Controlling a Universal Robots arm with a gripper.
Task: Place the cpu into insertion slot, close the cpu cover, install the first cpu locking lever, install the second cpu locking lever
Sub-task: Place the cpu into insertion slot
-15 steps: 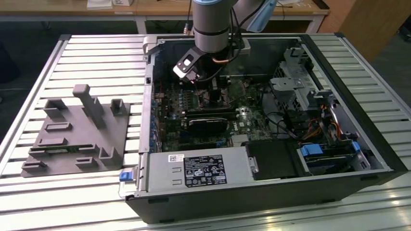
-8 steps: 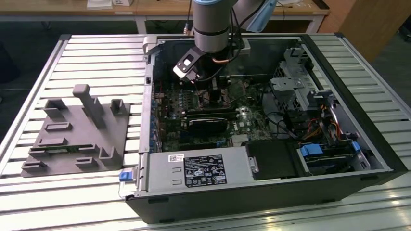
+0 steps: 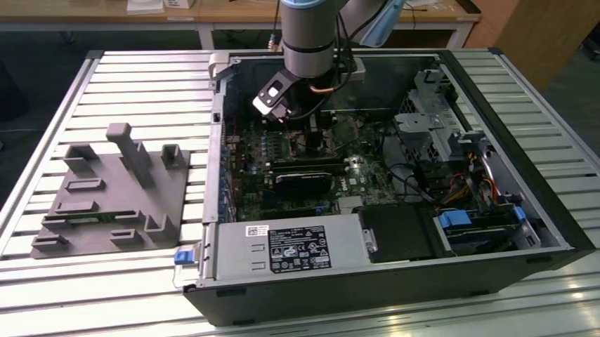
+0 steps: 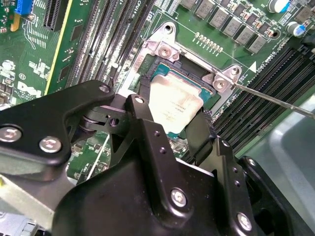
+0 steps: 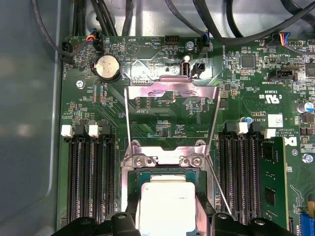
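The cpu [image 4: 173,105], a small square chip with a pale metal face, sits between my two black fingers [image 4: 143,115] right over the insertion slot [image 4: 189,78]. Whether it rests fully in the slot, I cannot tell. My gripper [image 4: 170,120] is shut on the cpu [image 5: 165,199], with one finger on each side edge. The cpu cover [image 5: 170,89] stands swung open behind the slot, and the green board shows through its cut-out. One thin wire locking lever [image 4: 275,101] sticks out, raised, beside the slot. In the exterior view my gripper [image 3: 317,144] reaches down into the open computer case.
Long black memory slots [image 5: 88,182] run along both sides of the socket. A coin cell [image 5: 107,66] and cables [image 5: 211,19] lie beyond the cover. In the case are a power supply [image 3: 291,246] and drive bays [image 3: 440,133]. A grey fixture block [image 3: 112,189] stands on the slatted table.
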